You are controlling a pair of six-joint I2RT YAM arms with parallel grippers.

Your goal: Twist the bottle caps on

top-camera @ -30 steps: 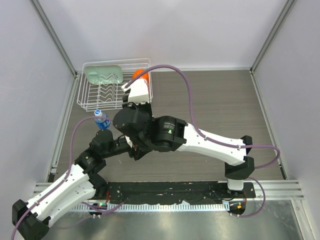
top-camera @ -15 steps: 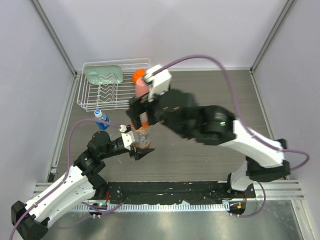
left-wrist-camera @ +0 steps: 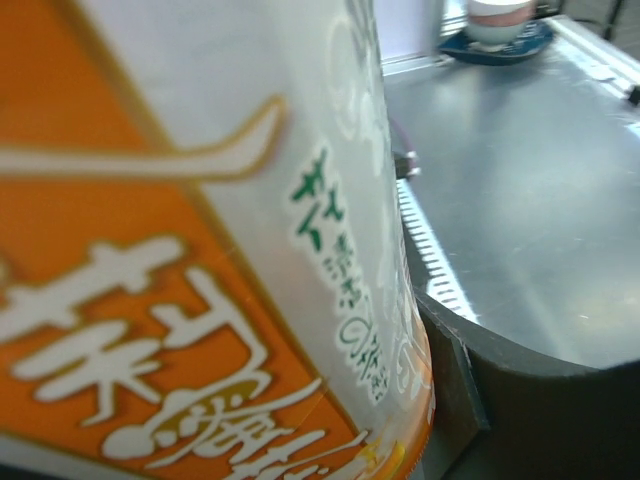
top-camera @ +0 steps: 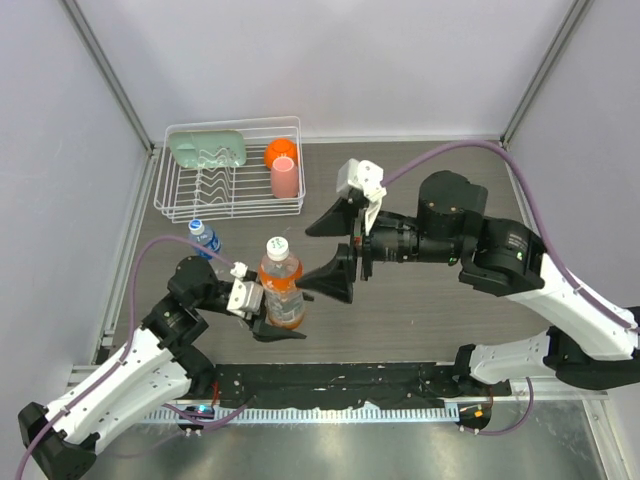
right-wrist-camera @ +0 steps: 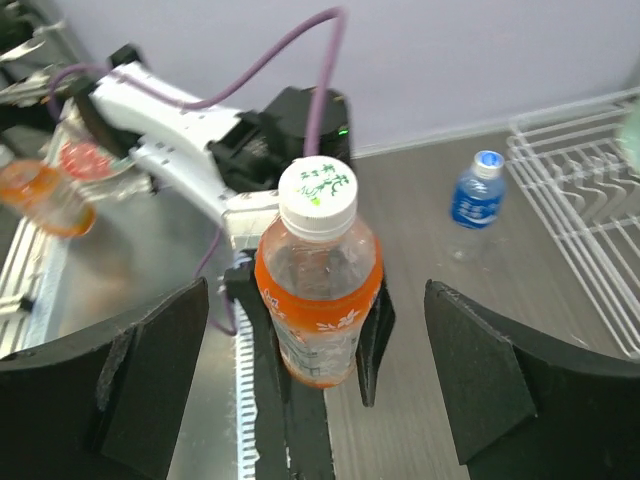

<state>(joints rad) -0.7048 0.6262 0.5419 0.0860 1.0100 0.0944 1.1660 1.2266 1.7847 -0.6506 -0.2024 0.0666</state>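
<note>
Top external view: found the orange-drink bottle upright over the front part of the tabletop; cannot tell whether resting on it or held just above. White cap seated on the neck. Confirmed from the right wrist view: cap square on the mouth, no gap visible beneath; tightness of the thread not determinable.

Found the left end effector clamped around the lower body of the bottle, steadying it; close-range label only in the left wrist view. Found the right end effector spread wide and empty, just beside the bottle at cap height, touching nothing.

Noted the blue-label bottle standing free to the left, near the front corner of the dish rack, with a bluish-white cap on top; tightness likewise unknown. Pink cup and orange cup in the rack, not part of the job.

Judged as the tightening step on the white cap, or just past it. Next move calls for closing on that cap for a tightening twist, or transferring to the blue-label bottle. Either way, requires centring over a small cap before closing.
</note>
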